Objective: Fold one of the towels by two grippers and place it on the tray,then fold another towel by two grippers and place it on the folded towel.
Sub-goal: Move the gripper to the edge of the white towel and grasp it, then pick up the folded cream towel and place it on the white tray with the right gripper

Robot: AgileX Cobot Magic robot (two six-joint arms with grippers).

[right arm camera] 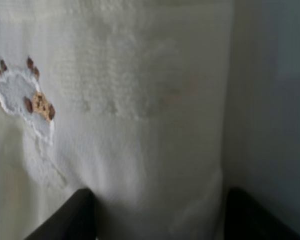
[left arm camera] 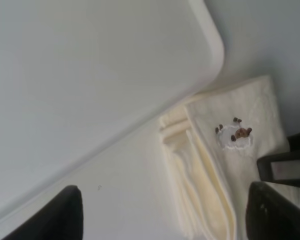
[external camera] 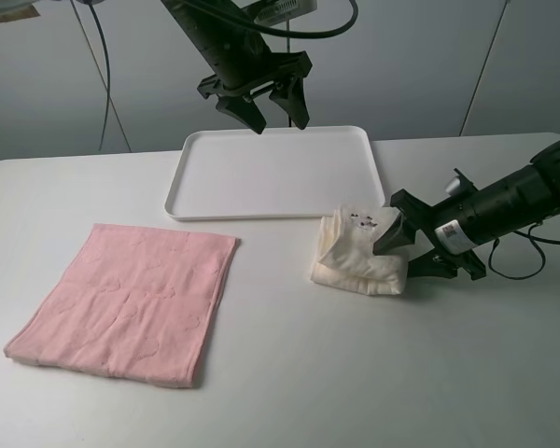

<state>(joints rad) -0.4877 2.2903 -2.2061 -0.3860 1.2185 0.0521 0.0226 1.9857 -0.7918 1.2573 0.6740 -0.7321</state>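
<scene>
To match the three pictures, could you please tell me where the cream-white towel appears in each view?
Exterior high: cream-white towel, folded, on the table by the tray's near right corner.
Left wrist: the towel lies beside the tray's rounded corner.
Right wrist: the towel fills most of the picture.
Shared landmark: the embroidered patch on the towel.

A white tabletop (external camera: 355,373) fills most of the exterior view, its back left corner rounded. Behind it stands a plain pale grey wall (external camera: 420,65) — crossed by a few thin dark slanting lines. The light is soft and even — shadows on the tabletop are faint.
</scene>
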